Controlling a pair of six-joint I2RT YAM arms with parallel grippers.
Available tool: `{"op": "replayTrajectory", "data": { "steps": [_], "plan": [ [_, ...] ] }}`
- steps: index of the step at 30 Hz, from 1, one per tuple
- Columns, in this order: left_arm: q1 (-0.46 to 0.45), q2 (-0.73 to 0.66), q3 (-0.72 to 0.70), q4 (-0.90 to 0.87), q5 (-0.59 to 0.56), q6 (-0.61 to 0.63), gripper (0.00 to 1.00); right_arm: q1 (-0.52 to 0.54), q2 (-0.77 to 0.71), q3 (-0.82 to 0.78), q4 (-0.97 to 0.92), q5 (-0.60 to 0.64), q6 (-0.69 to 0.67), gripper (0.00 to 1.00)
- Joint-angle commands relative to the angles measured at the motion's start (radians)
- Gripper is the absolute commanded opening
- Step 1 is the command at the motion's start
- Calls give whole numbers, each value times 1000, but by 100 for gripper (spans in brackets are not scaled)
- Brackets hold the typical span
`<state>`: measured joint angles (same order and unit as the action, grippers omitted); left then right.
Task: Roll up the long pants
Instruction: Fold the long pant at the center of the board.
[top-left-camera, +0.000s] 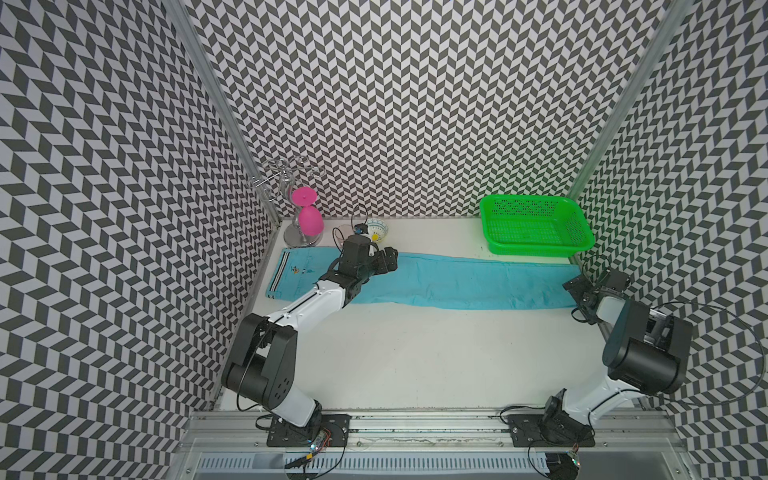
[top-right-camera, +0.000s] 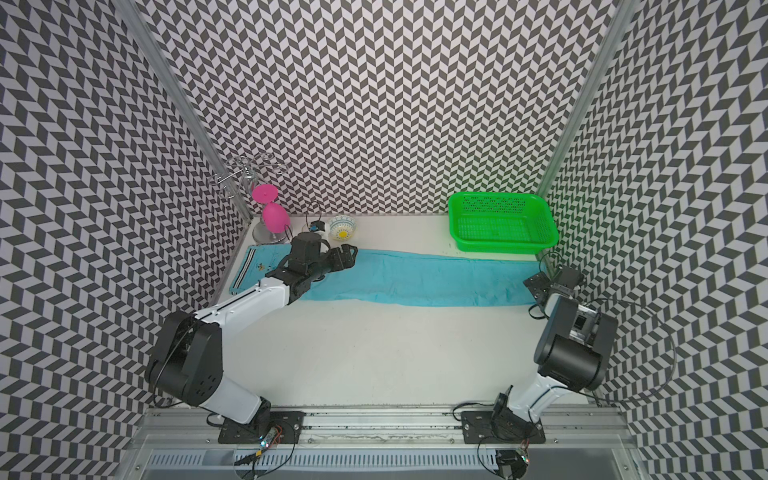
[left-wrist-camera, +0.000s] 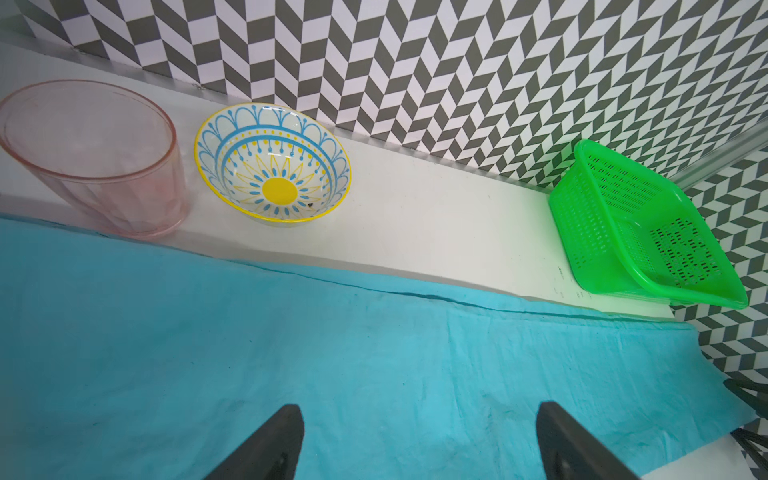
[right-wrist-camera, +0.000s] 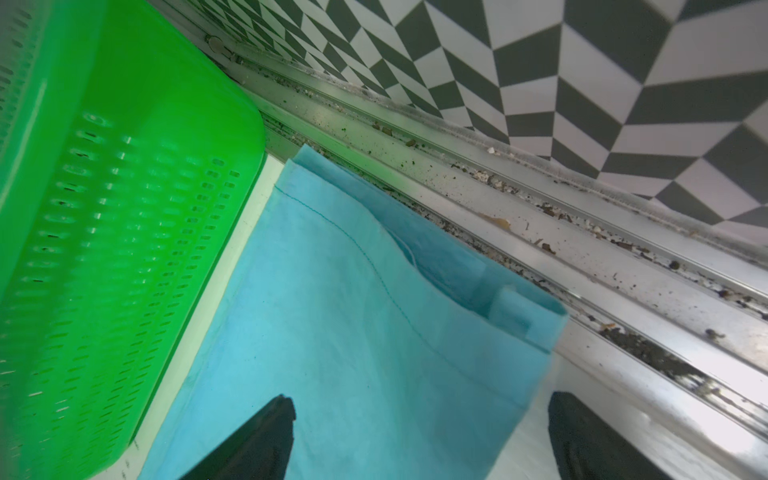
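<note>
In both top views, the pants (top-left-camera: 457, 286) lie flat and unrolled along the far side of the table (top-left-camera: 415, 357). The waistband is at the left arm's side and the hems just in front of the basket (top-left-camera: 536, 249). The left gripper (top-left-camera: 388, 259) is over the thigh and the right gripper (top-left-camera: 579, 291) at the hems.

Left wrist view: jaws apart above the cloth, with a bowl (left-wrist-camera: 274, 166) and cup (left-wrist-camera: 91, 153) beyond.

Right wrist view: jaws apart, straddling the hem's edge.

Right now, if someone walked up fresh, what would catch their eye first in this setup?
The turquoise long pants, laid flat in a strip across the far table, left claw open over the waist half, right claw open at the cuffs. Then the bright green basket in the far right corner and the upside-down pink glass far left.
</note>
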<state>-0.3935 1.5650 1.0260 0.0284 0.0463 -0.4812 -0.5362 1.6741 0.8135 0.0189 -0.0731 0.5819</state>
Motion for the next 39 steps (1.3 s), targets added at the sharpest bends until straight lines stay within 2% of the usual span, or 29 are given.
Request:
{"op": "replayTrajectory", "data": {
  "steps": [1,6,12,15,18,20,22,27,31,36,39],
  "plan": [
    [-9,12,34,-12,-13,23,91,-2,-20,-8,30,31,28,99],
    [-10,6,34,-13,-19,28,90,-4,40,34,14,7,35,96],
    [-9,0,30,-16,-29,26,89,-11,73,27,47,-29,40,78],
    [-9,2,29,-13,-25,21,88,-19,88,21,64,-55,31,61],
    [-8,-1,31,-15,-25,20,87,-28,87,15,76,-86,19,36],
    [-9,-10,31,-16,-25,16,87,-28,70,9,83,-106,8,15],
    [-9,-20,31,-20,-24,12,87,-28,40,7,76,-115,4,0],
    [-4,-59,41,-53,-27,-22,87,-13,-80,2,45,-159,-17,0],
    [35,-101,46,-95,-9,-98,87,62,-213,19,-12,-152,-40,0],
    [125,-186,15,-110,75,-172,87,241,-374,66,-88,-102,-39,0],
    [175,-242,-8,-116,104,-183,87,422,-439,88,-99,-23,-10,0]
  ]
}}
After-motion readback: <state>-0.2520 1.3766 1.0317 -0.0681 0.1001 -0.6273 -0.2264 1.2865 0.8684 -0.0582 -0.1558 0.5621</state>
